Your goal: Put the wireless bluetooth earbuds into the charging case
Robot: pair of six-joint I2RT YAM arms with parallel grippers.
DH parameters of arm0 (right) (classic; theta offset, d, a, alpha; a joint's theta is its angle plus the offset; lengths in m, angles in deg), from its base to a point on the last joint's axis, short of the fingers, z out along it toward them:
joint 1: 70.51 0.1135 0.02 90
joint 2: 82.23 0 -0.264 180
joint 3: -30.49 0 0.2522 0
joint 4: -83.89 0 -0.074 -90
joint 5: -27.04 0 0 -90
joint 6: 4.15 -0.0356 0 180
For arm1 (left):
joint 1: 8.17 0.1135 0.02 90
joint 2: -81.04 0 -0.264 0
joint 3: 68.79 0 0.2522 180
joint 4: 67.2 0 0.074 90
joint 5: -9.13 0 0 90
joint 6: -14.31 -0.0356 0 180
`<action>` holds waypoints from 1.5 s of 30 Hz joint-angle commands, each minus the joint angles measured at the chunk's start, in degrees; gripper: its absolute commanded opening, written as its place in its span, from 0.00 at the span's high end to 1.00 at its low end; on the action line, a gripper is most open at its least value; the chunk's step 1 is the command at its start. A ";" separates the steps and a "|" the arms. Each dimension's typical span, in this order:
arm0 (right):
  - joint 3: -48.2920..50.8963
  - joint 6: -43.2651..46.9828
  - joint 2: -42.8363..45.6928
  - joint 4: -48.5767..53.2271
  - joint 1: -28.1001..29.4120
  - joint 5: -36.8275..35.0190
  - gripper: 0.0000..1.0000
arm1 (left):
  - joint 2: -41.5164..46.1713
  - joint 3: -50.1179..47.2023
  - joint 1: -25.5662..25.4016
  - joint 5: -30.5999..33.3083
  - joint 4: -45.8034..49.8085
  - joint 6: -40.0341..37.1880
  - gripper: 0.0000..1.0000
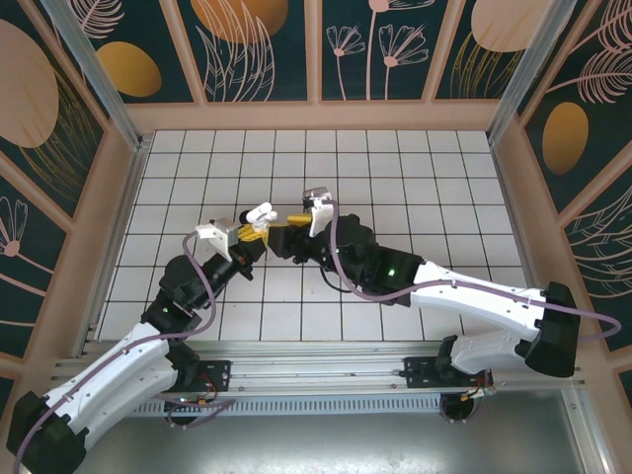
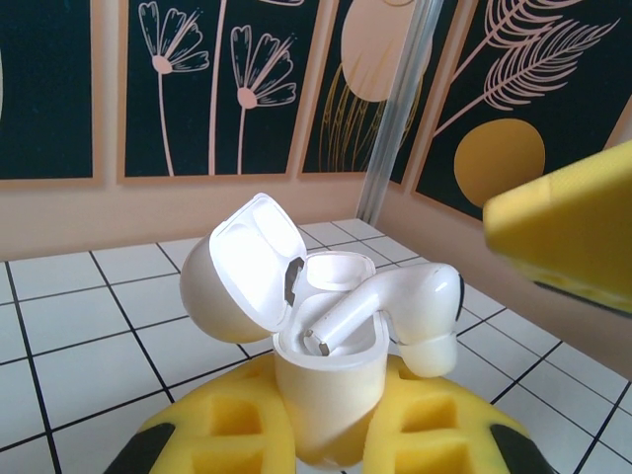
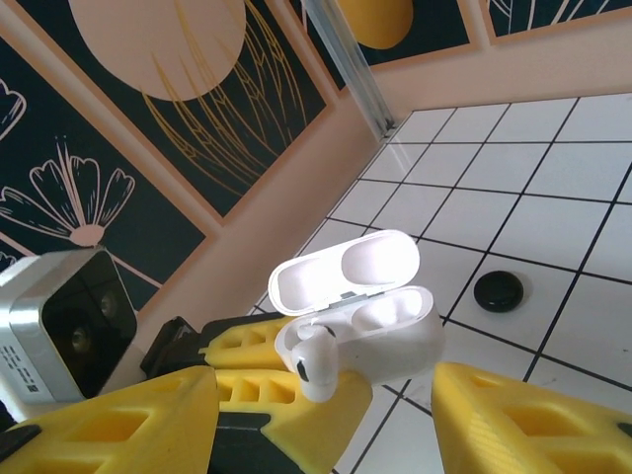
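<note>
Left tool [image 2: 321, 420]: closed on the charging case [image 2: 326, 380], its yellow fingers clamping the lower body so the case stands upright.
Lid [image 2: 242, 267]: tipped back, open.
Right tool [image 3: 326, 385]: fingers apart and gripping nothing, standing just beside the case.
White earbud [image 2: 395, 301]: lies aslant across the mouth of the case, stem end down inside and bulb head hanging out over the rim. It is not seated.
Black piece [image 3: 499, 291]: small and round, lying on the tiled surface [image 3: 583, 168] beyond the case. It is too small to tell whether it is an earbud.
Step, as judged: getting the white earbud upright and down into its well.
Risk, tipping: the earbud only rests on the rim. A brush from the right tool or a tilt of the left could roll it off onto the surface.
Risk, jamming: pressing the head down while the stem lies crossways could wedge it, or twist the case in the soft fingers.
Risk, lid: a knock could swing it shut on the protruding earbud.
</note>
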 commanded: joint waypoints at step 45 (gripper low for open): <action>-17.54 -2.50 -12.57 19.16 -2.77 8.40 0.59 | 0.44 -0.57 -0.01 1.25 0.23 -0.81 1.00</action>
